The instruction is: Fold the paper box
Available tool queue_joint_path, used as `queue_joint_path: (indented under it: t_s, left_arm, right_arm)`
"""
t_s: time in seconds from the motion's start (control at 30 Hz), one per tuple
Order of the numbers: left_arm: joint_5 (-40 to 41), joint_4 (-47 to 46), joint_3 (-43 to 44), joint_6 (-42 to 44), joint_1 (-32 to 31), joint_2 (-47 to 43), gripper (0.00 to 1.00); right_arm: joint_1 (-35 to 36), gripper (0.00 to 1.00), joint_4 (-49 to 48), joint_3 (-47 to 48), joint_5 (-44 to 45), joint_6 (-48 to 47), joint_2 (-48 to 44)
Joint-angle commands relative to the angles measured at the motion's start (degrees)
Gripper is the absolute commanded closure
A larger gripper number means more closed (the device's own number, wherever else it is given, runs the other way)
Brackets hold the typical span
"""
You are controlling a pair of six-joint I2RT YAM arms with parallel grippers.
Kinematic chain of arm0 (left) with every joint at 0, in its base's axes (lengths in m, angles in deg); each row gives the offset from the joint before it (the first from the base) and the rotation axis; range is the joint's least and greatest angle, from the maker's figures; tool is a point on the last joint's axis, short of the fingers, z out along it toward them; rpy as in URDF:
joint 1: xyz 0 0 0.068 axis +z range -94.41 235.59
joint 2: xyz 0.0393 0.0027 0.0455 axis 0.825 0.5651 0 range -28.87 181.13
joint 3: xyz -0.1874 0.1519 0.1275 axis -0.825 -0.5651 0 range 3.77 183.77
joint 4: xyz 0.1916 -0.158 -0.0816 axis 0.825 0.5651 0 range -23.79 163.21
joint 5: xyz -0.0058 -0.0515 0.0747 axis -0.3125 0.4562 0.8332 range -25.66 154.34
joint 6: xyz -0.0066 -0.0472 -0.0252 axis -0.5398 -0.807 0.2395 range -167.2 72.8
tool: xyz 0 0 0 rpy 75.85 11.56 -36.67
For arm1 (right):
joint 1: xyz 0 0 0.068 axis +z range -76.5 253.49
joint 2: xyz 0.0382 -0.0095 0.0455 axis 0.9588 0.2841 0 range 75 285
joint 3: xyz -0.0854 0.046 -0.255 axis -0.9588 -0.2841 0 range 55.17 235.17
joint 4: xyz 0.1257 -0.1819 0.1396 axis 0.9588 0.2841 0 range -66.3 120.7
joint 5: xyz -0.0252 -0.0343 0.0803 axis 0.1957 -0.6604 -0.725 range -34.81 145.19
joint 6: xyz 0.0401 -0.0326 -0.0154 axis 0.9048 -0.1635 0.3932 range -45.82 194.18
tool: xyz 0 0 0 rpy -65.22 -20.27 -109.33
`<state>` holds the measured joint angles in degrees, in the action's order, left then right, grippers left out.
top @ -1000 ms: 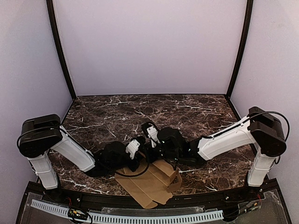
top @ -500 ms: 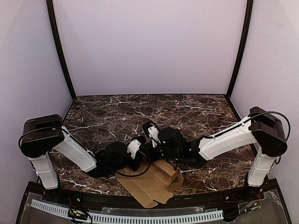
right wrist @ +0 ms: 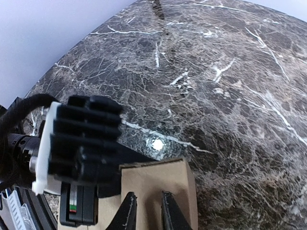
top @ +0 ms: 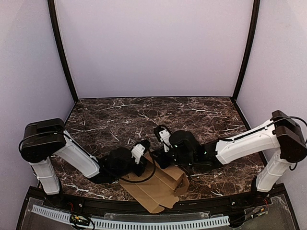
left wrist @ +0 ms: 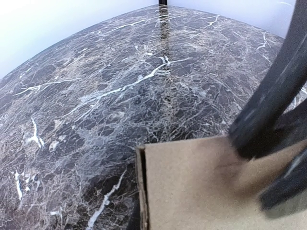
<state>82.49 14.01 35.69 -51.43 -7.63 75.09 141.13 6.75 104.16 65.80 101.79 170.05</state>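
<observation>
The paper box point(top: 156, 189) is brown cardboard, partly folded, with one upright wall, near the table's front edge. My left gripper point(top: 145, 159) is at its far left corner. In the left wrist view the cardboard point(left wrist: 216, 187) fills the lower right with a doubled edge and hides my fingers. My right gripper point(top: 162, 160) is at the box's far edge. In the right wrist view my right gripper point(right wrist: 147, 203) has its jaws a narrow gap apart over a raised flap point(right wrist: 153, 179). The left arm's black wrist point(right wrist: 81, 143) is beside it.
The dark marble table point(top: 144, 115) stretches back to lavender walls with black corner posts point(top: 62, 52). A white toothed strip point(top: 129, 223) runs along the near edge. Blurred dark bars point(left wrist: 268, 110) cross the right of the left wrist view.
My right arm has shifted to the right and its gripper has slid right along the box's far edge. My left gripper has stayed almost where it was. The box has stayed in place.
</observation>
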Motion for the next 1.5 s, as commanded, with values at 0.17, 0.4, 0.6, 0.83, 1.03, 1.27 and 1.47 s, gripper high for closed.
queue_joint_path:
  t_s: [0.17,0.4,0.6,0.83,1.03,1.27,1.47]
  left_arm:
    - [10.6,4.9,-1.5,-2.4,-0.1,-4.5,0.99]
    - [15.7,9.9,-2.9,-6.6,-0.1,-6.8,0.99]
    - [17.5,15.7,-3.5,-11.0,-0.1,-9.1,0.99]
    - [18.7,19.4,-4.0,-15.2,-0.4,-10.3,0.99]
    - [18.7,20.8,-3.6,-17.3,-0.9,-10.2,0.99]
    - [18.9,21.6,-3.4,-18.6,-1.4,-10.6,0.99]
    - [19.1,21.9,-3.2,-18.9,-1.8,-10.2,0.99]
  right_arm:
    - [0.0,0.71,8.6,-5.4,8.1,-1.4,-14.3]
    - [-0.5,0.61,16.6,-9.5,10.6,-1.8,-24.0]
    - [-1.0,0.55,21.9,-15.0,4.4,-5.6,-33.1]
    - [-1.1,0.45,21.7,-21.2,-6.6,-8.0,-37.3]
    - [-1.1,0.34,17.5,-24.0,-9.2,-9.5,-35.0]
    - [-1.1,0.34,10.7,-22.8,-10.4,-11.8,-27.3]
    - [-1.2,0.36,7.1,-20.6,-11.6,-13.9,-21.5]
